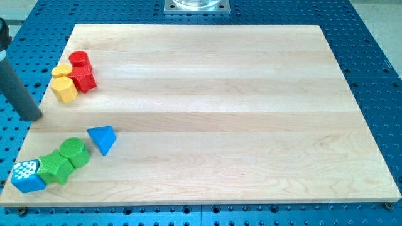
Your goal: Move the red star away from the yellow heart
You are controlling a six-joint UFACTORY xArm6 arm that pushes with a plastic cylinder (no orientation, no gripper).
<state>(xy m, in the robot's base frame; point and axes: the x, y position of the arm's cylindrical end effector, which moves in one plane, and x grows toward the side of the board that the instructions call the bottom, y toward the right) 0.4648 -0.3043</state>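
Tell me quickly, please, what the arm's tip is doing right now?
My tip: no gripper, holding nothing; it sits at the board's left edge, below the yellow heart and red star, touching no block.

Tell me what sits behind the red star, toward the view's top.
A red cylinder touches the red star on that side. A small yellow heart presses against the star's left. The star covers the cylinder's lower edge. My tip stands apart, lower left.

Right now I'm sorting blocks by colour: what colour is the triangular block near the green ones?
Blue: the triangular block shows plainly in the camera view.
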